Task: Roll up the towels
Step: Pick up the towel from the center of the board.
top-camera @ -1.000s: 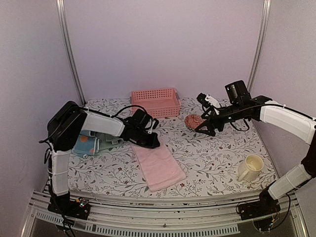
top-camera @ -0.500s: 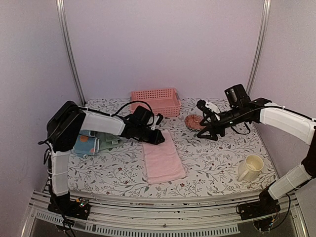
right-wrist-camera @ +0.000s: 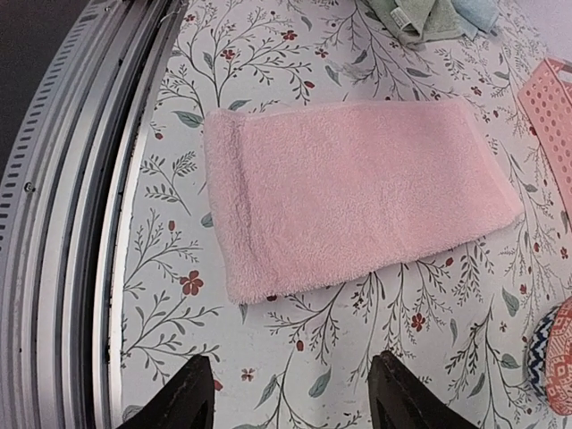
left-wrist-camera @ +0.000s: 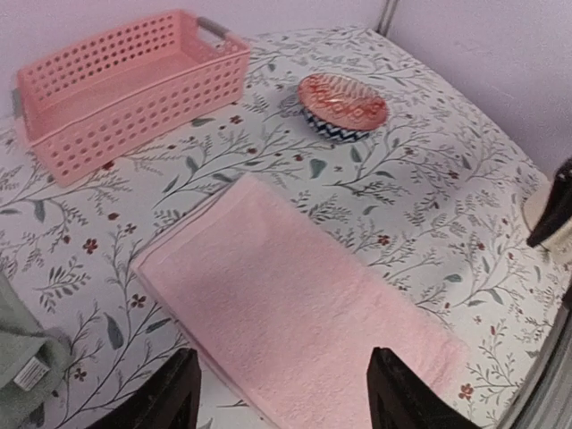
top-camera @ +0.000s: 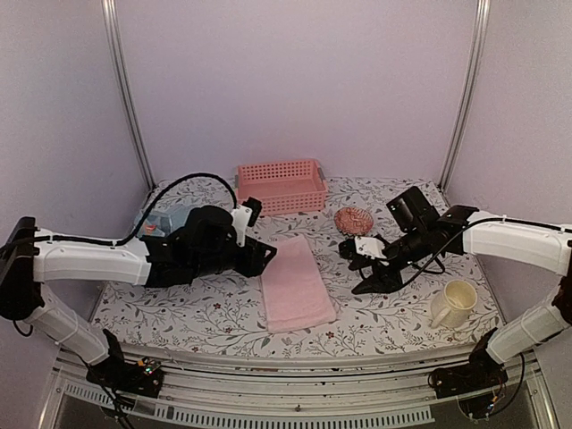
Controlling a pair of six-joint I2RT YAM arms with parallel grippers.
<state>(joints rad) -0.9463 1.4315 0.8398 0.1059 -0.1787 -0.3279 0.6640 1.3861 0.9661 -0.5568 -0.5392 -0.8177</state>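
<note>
A pink towel point(top-camera: 296, 284) lies folded flat in a long strip at the table's middle. My left gripper point(top-camera: 265, 256) hovers at its far left corner, open and empty; in the left wrist view the pink towel point(left-wrist-camera: 286, 304) lies just past the gripper point(left-wrist-camera: 284, 400). My right gripper point(top-camera: 359, 269) hangs to the towel's right, open with nothing in it. In the right wrist view the pink towel point(right-wrist-camera: 357, 197) lies beyond the gripper point(right-wrist-camera: 290, 400), apart from it. More towels point(top-camera: 161, 221), blue and green, sit heaped at the back left behind my left arm, with both showing.
A pink slatted basket point(top-camera: 281, 185) stands at the back centre. A patterned bowl point(top-camera: 354, 219) sits right of it. A cream mug point(top-camera: 454, 304) stands near the front right. The table's metal rail point(right-wrist-camera: 71, 223) runs along the near edge.
My left gripper has let go of the pink towel and opened, and its arm has risen and drawn back left. My right gripper has come down from the bowl toward the towel's right side.
</note>
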